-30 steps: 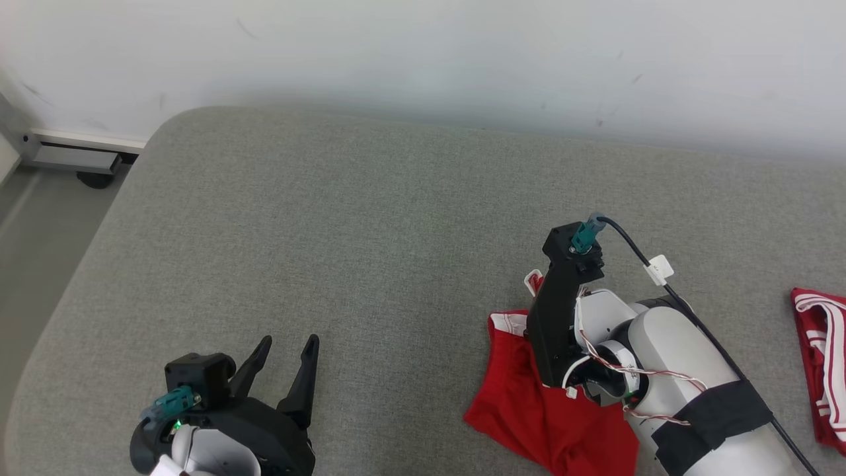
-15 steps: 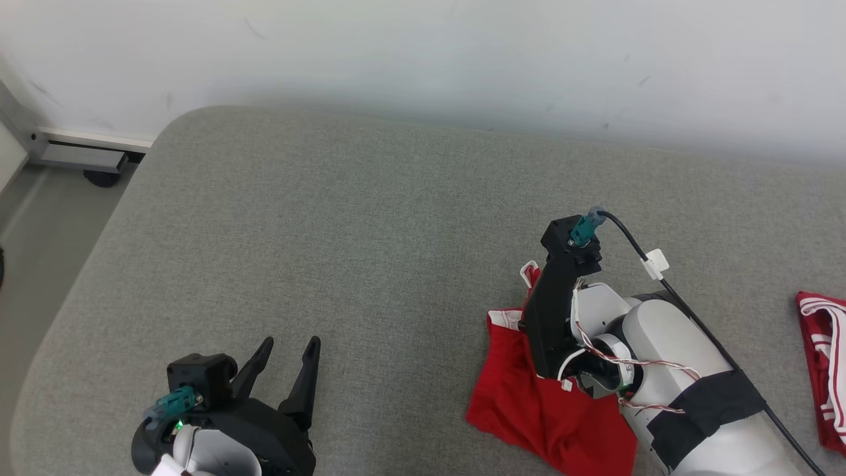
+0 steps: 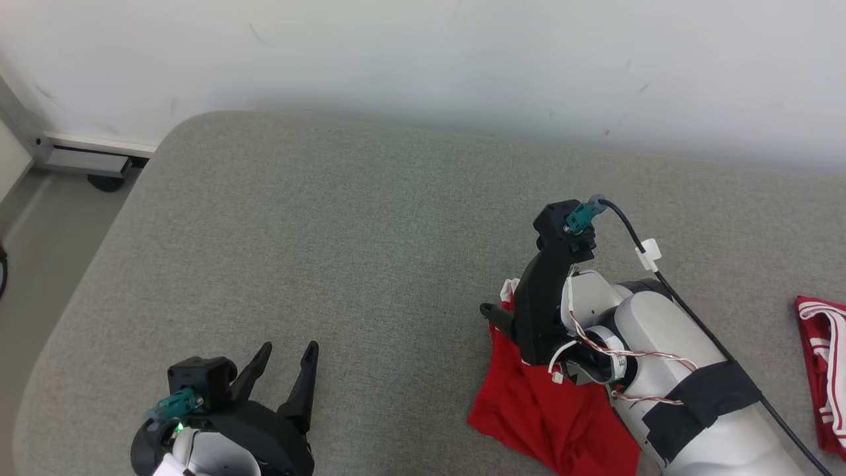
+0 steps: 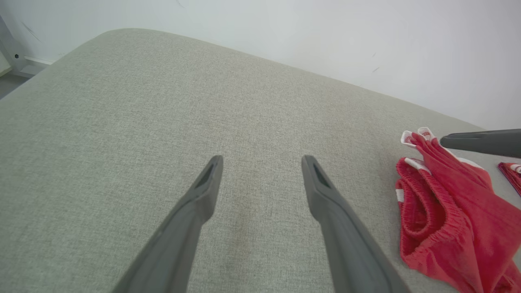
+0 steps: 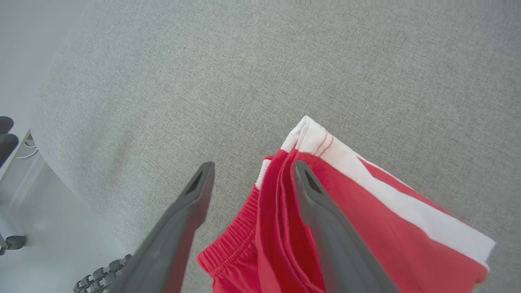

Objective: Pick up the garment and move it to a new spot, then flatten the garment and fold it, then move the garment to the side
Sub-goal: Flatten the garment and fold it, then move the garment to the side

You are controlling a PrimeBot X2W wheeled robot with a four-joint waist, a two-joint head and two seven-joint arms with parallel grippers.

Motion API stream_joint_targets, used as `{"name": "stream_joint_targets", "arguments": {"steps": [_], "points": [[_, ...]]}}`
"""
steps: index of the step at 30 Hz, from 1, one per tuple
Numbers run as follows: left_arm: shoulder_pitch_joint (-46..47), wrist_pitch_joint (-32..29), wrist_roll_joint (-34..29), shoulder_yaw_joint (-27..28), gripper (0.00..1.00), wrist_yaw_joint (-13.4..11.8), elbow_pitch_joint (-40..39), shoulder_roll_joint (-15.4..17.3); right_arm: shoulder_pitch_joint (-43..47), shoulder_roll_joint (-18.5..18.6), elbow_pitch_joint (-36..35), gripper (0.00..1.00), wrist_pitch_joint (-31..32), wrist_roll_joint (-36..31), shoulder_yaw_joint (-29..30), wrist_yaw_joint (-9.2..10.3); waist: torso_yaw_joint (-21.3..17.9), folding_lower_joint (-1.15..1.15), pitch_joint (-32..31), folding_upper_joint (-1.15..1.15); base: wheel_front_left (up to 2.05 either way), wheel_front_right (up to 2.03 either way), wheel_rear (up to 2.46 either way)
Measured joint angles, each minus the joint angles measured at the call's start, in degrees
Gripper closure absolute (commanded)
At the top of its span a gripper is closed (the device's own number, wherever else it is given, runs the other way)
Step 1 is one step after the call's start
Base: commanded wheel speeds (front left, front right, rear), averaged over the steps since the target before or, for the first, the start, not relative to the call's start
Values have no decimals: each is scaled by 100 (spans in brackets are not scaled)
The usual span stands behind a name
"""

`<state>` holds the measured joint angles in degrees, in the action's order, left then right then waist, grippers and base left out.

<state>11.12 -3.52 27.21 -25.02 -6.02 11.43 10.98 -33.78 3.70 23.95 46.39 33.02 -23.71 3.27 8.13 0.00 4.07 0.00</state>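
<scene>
The garment (image 3: 535, 410) is a pair of red shorts with white trim, lying crumpled on the grey cushion (image 3: 370, 238) at the lower right. My right gripper (image 5: 252, 167) hangs over its upper edge with the jaws open. A raised fold of the garment (image 5: 366, 228) stands between the fingers, against the right-hand finger (image 5: 321, 203). In the left wrist view the garment (image 4: 447, 211) lies at the right, with one right-gripper finger (image 4: 480, 142) just above it. My left gripper (image 3: 287, 347) rests open and empty at the lower left, well apart from the cloth, its fingers spread over bare cushion (image 4: 262, 159).
Another red and white striped cloth (image 3: 823, 357) lies at the cushion's right edge. The cushion's rounded corner drops to the floor (image 3: 39, 238) on the left. A metal base with a castor (image 3: 86, 162) stands by the white wall (image 3: 423, 53).
My right gripper has opened and let go of the garment, with the wrist lifted slightly up and to the left. The head view has shifted a little. The left gripper has held still.
</scene>
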Motion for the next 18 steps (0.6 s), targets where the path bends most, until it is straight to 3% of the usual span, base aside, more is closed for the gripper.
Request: {"name": "stream_joint_targets", "arguments": {"steps": [5,11,18], "points": [[-12,4,4,8,0,0,51,2,-18,208,-147,0,-55,-214,10,-74,-34,0,-90,0,0,0,0],[-107,55,4,78,0,-1,42,66,476,1181,-390,0,-62,-611,248,87,-128,0,-192,0,0,0,0],[-293,62,4,105,0,-9,-20,97,1382,1386,-864,0,-58,-616,392,207,-311,0,-304,0,0,0,0]]}}
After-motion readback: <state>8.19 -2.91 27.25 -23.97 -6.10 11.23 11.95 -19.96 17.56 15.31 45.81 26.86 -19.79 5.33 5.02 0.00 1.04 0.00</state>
